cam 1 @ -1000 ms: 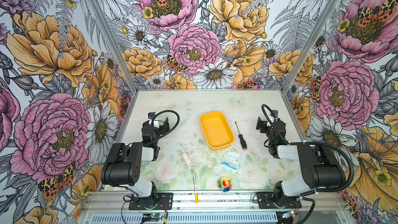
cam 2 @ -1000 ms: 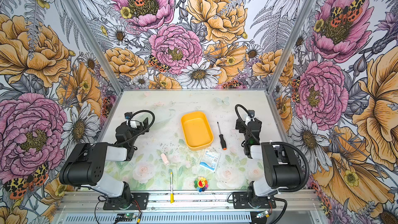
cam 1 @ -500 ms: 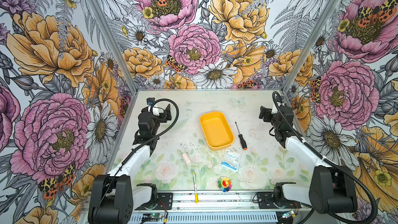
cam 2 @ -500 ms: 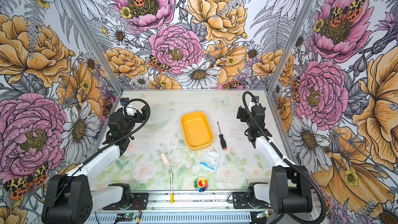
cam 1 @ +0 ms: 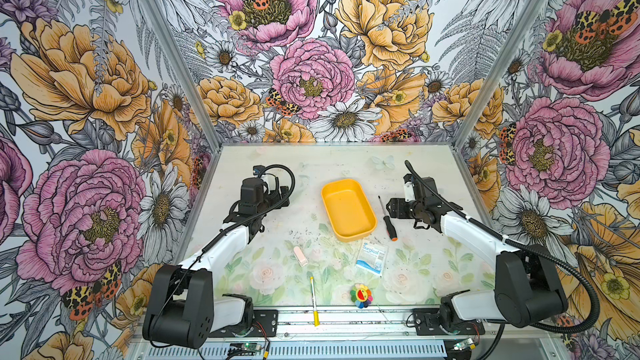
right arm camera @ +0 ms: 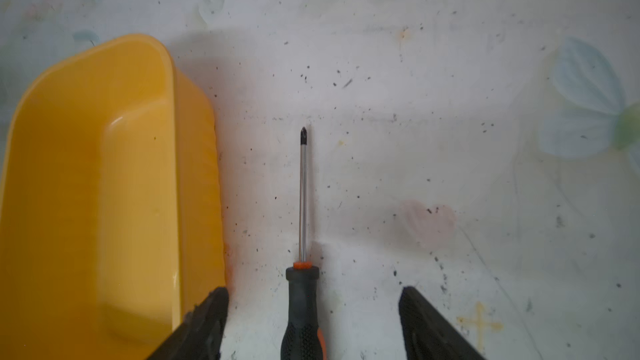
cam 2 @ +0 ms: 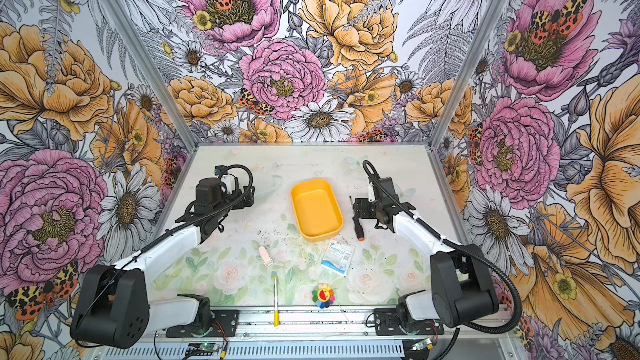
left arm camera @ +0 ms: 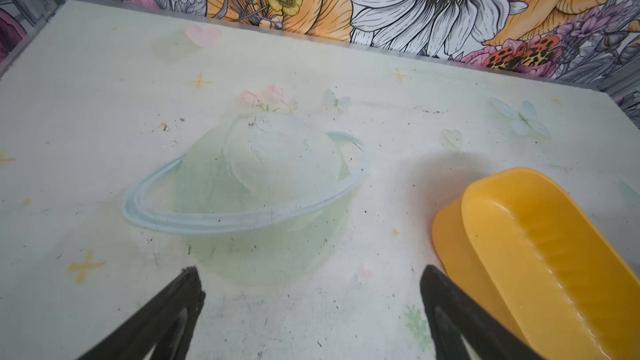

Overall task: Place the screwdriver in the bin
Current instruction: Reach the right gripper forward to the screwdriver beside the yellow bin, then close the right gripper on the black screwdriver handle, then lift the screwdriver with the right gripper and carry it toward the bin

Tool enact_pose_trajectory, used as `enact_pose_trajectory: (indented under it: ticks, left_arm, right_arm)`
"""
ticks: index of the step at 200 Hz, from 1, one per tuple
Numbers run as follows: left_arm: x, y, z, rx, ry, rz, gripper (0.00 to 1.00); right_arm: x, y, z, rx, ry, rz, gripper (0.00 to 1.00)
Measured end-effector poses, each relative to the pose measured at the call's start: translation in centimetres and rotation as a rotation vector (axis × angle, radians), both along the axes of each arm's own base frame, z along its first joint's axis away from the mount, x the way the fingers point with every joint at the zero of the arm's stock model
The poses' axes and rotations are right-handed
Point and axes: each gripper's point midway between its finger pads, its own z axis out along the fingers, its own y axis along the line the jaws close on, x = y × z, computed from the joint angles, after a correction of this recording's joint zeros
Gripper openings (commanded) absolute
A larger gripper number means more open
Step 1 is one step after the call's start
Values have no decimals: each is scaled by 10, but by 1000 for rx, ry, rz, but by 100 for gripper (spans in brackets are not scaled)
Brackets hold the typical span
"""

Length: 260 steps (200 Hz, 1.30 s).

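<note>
Leftmost, found the left claw (left arm camera: pixel 310 271) hanging over bare table (left arm camera: pixel 104 133), jaws spread wide with nothing between them. Judged it parked there to keep out of the other arm's way. Next along, saw the bin (cam 1: pixel 347 210) sitting empty near the middle of the table, its long side running toward the far wall. Reckoned that handy, since it left only a short sideways carry. Just right of it, noted the screwdriver (cam 1: pixel 387 218) lying flat on the table and not in the bin. Saw it roughly parallel to the bin's wall, shaft toward the far wall and orange-capped end toward the robot. Farther right, found the right claw (right arm camera: pixel 313 292) poised low over the black handle, one jaw on each side, presumably lined up to pinch the thickest part. Saw those jaws partly open in the wrist view, with table showing on both sides of the handle. Spotted no contact and nothing held. Could not tell whether the jaw nearer the bin touched its wall.
</note>
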Motion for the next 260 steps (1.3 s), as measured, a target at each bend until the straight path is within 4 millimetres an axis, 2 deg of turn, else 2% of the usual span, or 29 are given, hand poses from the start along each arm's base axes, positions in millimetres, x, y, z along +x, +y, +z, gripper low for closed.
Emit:
enact_pose_trajectory:
  ticks: [43, 81, 138, 214, 260]
  left_arm:
    - [1, -3, 0, -17, 36, -1, 99]
    - [5, -7, 3, -31, 60, -18, 99]
    - [5, -12, -2, -47, 92, -38, 99]
    - [3, -13, -4, -47, 104, -40, 99]
    - [3, -12, -5, -51, 106, -37, 99]
  right_arm:
    - [-24, 13, -29, -25, 136, 37, 66]
    - [-38, 19, -41, -46, 236, 48, 61]
    - [-46, 20, -45, -61, 314, 25, 58]
    - [-52, 18, -66, -114, 396, 16, 53]
    - [-55, 15, -69, -125, 413, 11, 42]
